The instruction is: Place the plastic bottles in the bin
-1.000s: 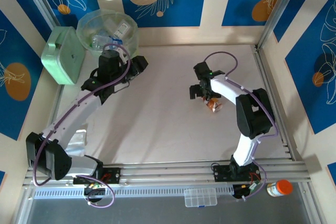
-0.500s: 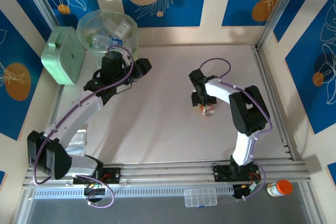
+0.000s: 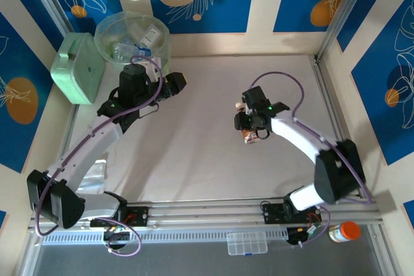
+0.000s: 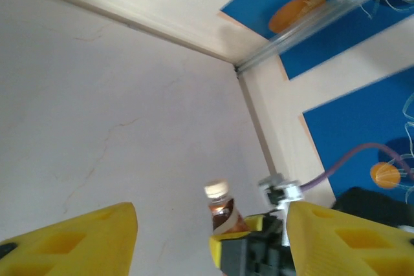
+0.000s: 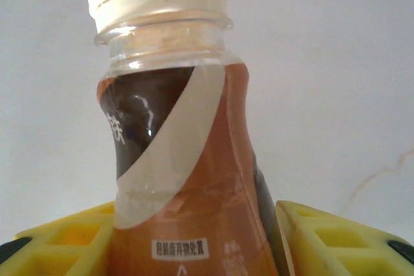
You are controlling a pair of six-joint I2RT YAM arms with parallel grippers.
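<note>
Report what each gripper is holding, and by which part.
The right gripper holds the brownish bottle by the middle of its body, with the neck and cap sticking out past the fingers. The left gripper is open and holds nothing.

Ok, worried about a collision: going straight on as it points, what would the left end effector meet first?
Probably the small brownish plastic bottle with a pale cap, held in the right end effector; depth is unclear, so the white table might come first.
</note>
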